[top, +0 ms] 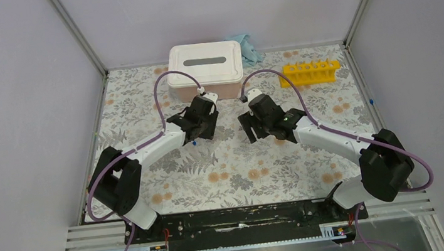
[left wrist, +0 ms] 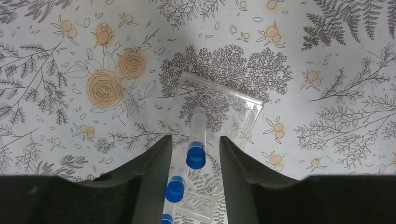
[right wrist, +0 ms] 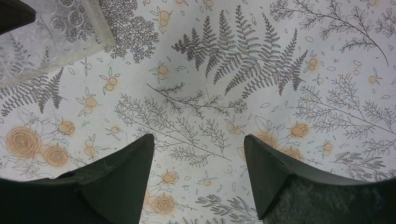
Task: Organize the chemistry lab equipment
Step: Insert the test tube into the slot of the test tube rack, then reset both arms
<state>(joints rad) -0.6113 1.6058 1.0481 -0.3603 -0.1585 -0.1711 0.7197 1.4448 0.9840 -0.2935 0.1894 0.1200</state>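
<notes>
So the left gripper (left wrist: 195, 138) hung over a clear tube rack (left wrist: 224, 116) on the floral table cover (left wrist: 327, 70); its jaws were open, one on each side of a blue-capped tube (left wrist: 196, 149) sitting in that rack, with a sliver of gap both sides, so not touching it; a second blue cap (left wrist: 175, 190) sat nearer the camera; the right gripper (right wrist: 198, 136) was wide open over the cover, gripping nothing; the yellow test-tube rack (top: 310, 72) sat back right, well apart from both grippers, near a white lidded box (top: 206, 69).
</notes>
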